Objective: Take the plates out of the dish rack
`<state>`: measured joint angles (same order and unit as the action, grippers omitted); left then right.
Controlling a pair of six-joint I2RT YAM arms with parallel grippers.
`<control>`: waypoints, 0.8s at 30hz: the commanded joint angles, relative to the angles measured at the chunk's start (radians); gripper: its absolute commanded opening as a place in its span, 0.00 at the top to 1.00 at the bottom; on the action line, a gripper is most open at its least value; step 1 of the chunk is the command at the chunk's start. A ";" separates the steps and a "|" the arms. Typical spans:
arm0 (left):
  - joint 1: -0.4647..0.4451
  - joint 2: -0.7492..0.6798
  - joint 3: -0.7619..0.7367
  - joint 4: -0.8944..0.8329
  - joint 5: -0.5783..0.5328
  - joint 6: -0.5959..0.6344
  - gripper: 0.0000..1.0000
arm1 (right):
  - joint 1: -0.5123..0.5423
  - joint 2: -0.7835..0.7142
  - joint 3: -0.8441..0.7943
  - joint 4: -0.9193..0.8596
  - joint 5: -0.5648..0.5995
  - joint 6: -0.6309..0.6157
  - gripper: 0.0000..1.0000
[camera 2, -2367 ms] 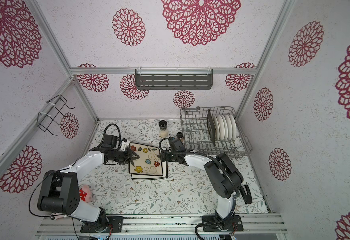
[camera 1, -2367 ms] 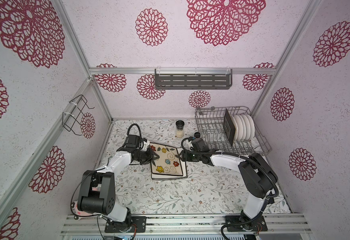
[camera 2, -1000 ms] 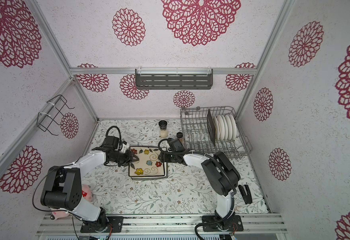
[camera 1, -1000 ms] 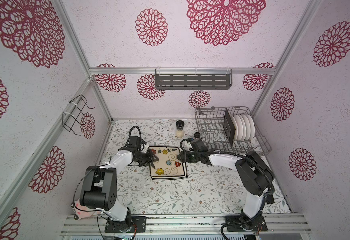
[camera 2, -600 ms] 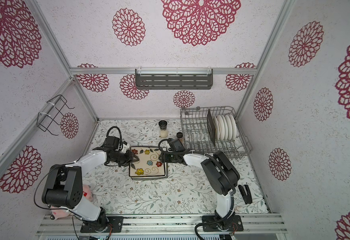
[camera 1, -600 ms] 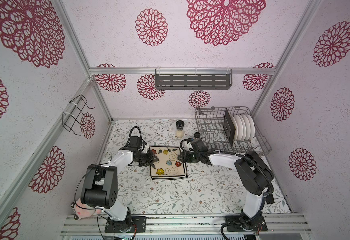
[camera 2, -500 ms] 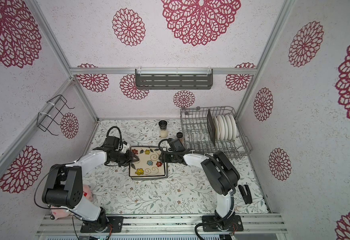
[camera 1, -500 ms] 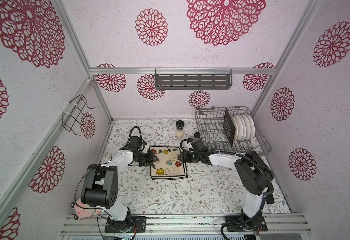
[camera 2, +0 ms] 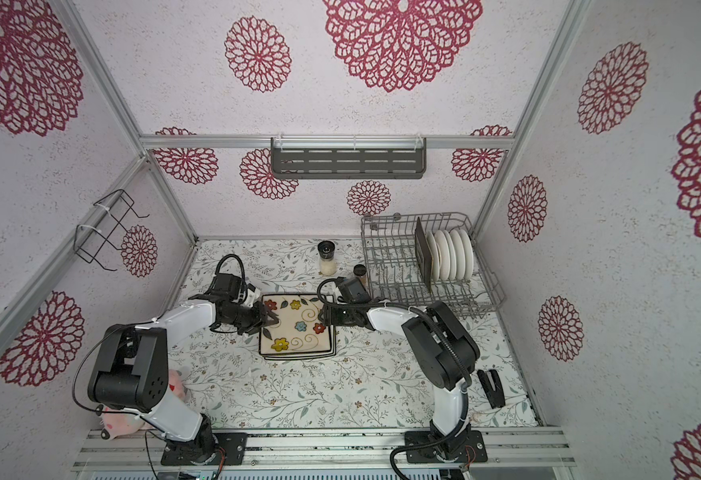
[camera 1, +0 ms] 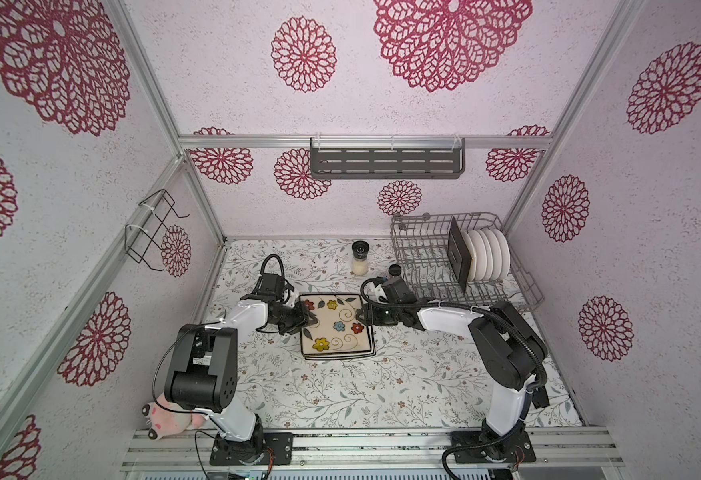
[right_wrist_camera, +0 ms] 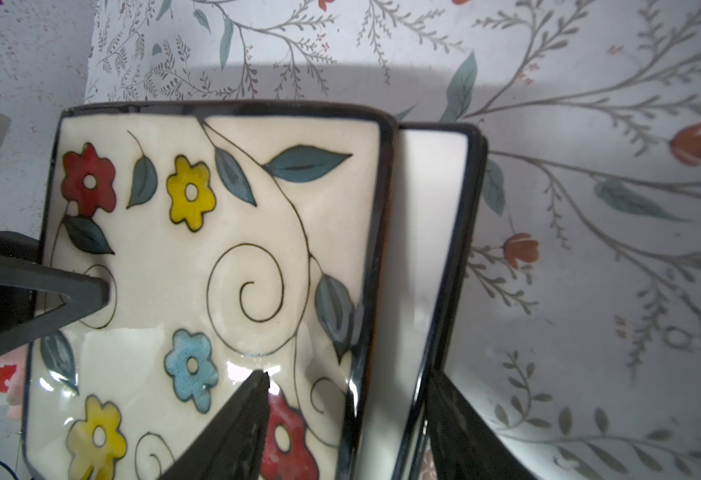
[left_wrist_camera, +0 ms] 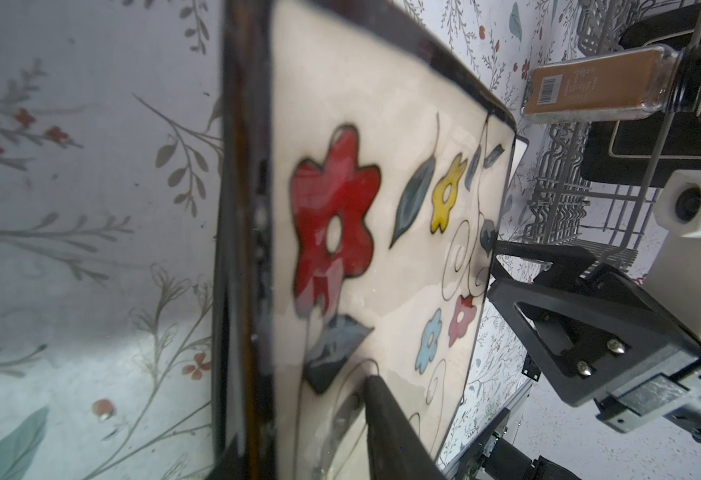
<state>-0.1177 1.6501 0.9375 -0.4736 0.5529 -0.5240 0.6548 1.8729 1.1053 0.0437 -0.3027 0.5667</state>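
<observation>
Right end effector (right_wrist_camera: 346, 376) straddles floral plate (right_wrist_camera: 215, 249) rim, seen by wrist camera

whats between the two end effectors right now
the flowered cream plate, topmost on the plate stack, fills the stretch from the left end effector to the right end effector; both top views show it

Both arms low, reaching inward; left claw (camera 1: 308, 321) pinched narrow, right claw (camera 1: 362, 321) jaws parted wider.

A cream, flower-painted square ceramic plate (right_wrist_camera: 232, 249) lies offset atop more dark-rimmed plates (right_wrist_camera: 431, 249). The right gripper (right_wrist_camera: 347, 371) straddles its edge, jaws apart.
</observation>
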 commanded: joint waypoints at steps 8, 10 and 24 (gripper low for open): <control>-0.010 0.016 0.032 -0.009 -0.027 0.026 0.63 | -0.002 0.012 0.035 0.001 -0.042 -0.030 0.42; -0.010 0.018 0.033 -0.011 -0.028 0.028 0.63 | -0.001 0.013 0.036 -0.001 -0.045 -0.030 0.42; -0.016 0.022 0.041 -0.035 -0.062 0.039 0.61 | -0.002 0.017 0.037 -0.007 -0.050 -0.039 0.42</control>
<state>-0.1246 1.6760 0.9501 -0.5026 0.5011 -0.5030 0.6495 1.8774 1.1053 0.0422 -0.3157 0.5484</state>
